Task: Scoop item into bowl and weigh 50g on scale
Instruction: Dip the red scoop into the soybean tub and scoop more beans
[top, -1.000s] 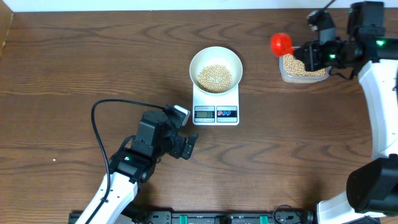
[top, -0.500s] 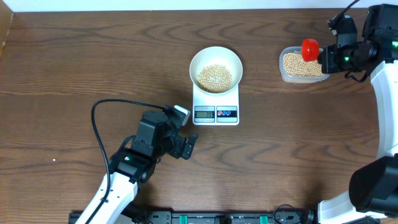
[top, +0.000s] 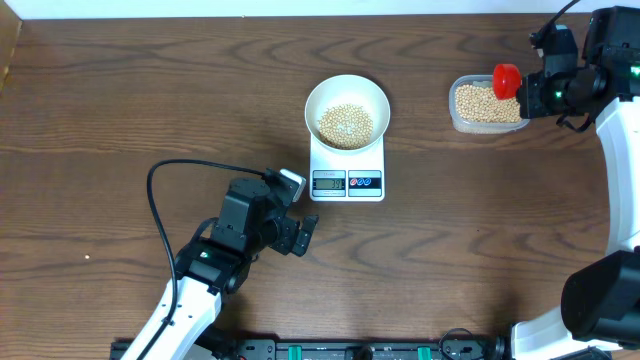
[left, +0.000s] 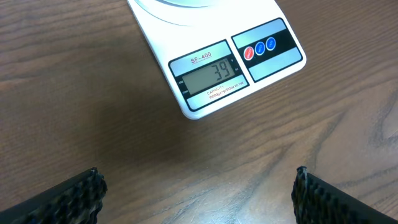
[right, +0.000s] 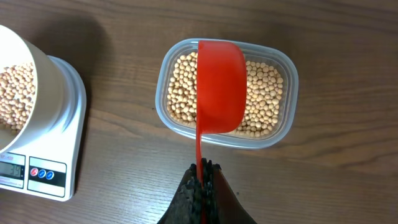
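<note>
Two lots of small round beige-yellow beans (top: 345, 124) are showing: one is lying in the round plain white bowl (top: 313, 98), the other is filling the clear rectangular plastic tub (top: 456, 112) with rounded corners. Bowl is sitting on the 12 o'clock half of the flat white rectangular kitchen scale (top: 347, 160), near the middle of the dark wooden tabletop (top: 150, 90). Scale's small grey digital display (left: 210, 77) is sitting on the 6 o'clock edge and is reading 39. Three small round buttons (left: 260, 46), one red and two blue, are sitting just beside it at its 3 o'clock. Tub is standing well apart from the bowl, at roughly 3 o'clock of it, toward the tabletop's 2 o'clock corner.

Right tool (right: 202, 180) is clamping tight on the thin handle of the red plastic scoop (right: 219, 84). Scoop's cup is hanging over the middle of the tub, and the handle is running out across the tub's rim to the tool. The cup is hanging well above the beans, not touching them. Seen from overhead, the right tool is sitting at the tub's 3 o'clock end.

Left tool (left: 196, 180) is standing open, its two black ribbed fingers (left: 68, 196) spreading wide with only bare tabletop between them. It is sitting near the scale at about 7 o'clock of it, apart from it, with the display in its wrist view. Black cable (top: 165, 175) is looping out at 9 o'clock of the left arm.
</note>
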